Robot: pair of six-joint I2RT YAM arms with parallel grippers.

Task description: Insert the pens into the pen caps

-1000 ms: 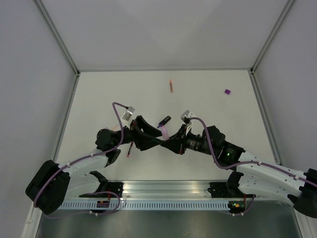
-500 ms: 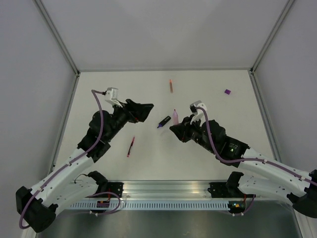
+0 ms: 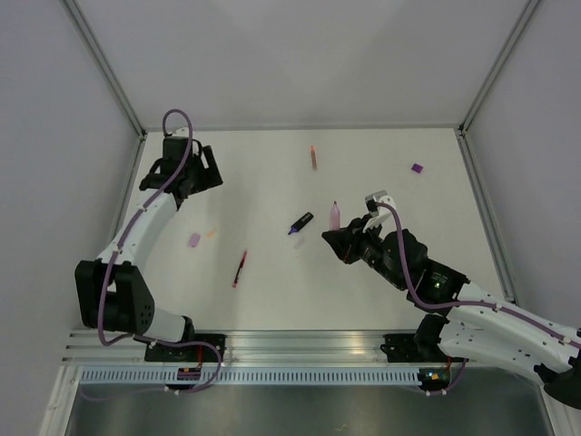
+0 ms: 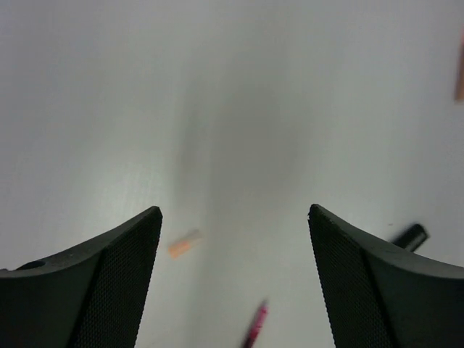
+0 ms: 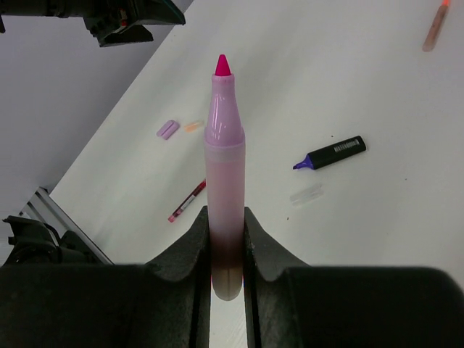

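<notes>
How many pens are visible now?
4: pale pink-lilac pen in the right fingers; black purple-tipped marker at centre; thin red pen nearer left; orange pen far. None seems hidden.

Top: high above, looking down on whole table point(image 3: 263, 182). Wrists: close behind left tool point(image 4: 233, 210), right tool point(image 5: 225, 212); sharing black marker point(image 3: 301, 222) across all 3.

The stubby marker point(image 3: 301, 222) lies mid-table point(image 3: 272, 309). The thin pen point(image 3: 240, 269) lies near-left of it, a large cap point(image 3: 194, 240) and a small cap point(image 3: 211, 233) farther left, another pen point(image 3: 314, 156) behind it, a lone cap point(image 3: 417, 168) far behind-right, and a fourth pen point(image 3: 334, 215), in the right gripper point(image 3: 332, 232), just right of it.
</notes>
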